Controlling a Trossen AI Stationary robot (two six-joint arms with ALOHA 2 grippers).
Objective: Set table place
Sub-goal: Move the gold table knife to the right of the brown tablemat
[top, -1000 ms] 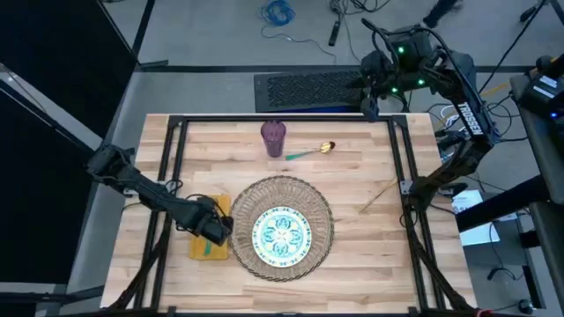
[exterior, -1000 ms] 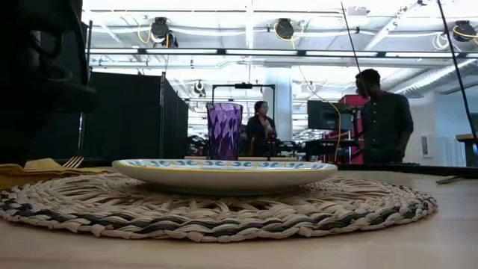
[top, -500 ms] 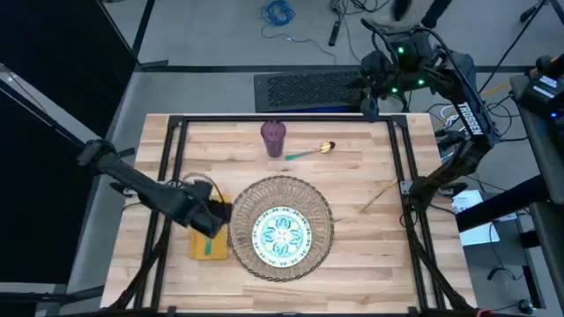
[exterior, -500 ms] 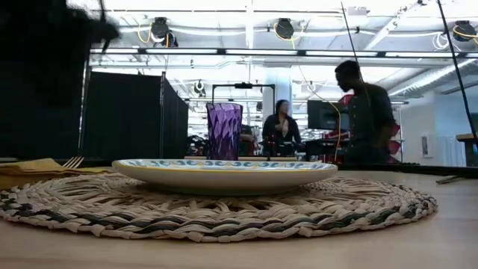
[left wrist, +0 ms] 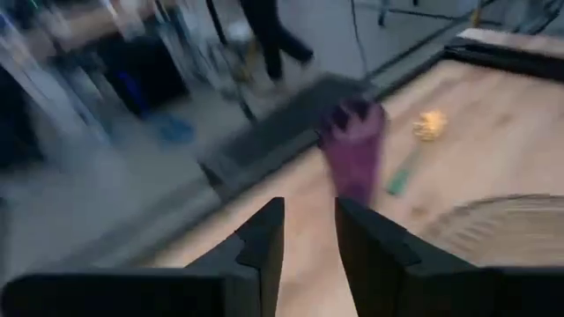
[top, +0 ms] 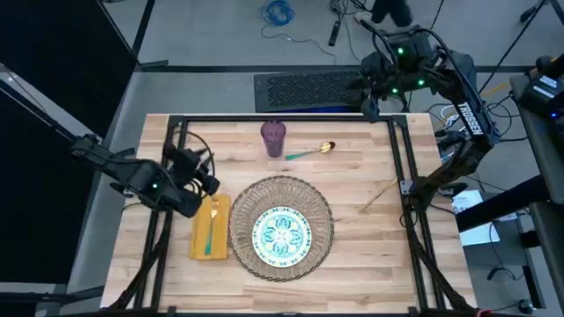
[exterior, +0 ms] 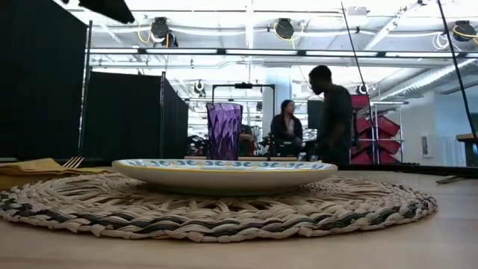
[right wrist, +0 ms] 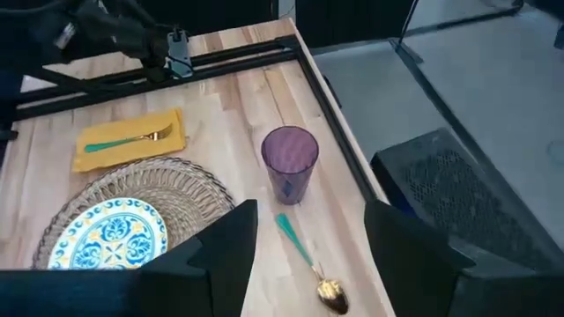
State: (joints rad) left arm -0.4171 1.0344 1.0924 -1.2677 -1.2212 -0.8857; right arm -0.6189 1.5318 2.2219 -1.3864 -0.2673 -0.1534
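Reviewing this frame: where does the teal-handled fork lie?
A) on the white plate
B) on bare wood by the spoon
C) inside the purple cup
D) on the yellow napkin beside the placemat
D: the fork lies along the yellow napkin just beside the placemat, apart from the plate, the cup and the spoon.

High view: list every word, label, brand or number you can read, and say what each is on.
"TROSSEN": white lettering along the right arm, above the table's right edge.
No other text can be read; the plate bears only a floral pattern, and the floor equipment beyond the table is too small to read.
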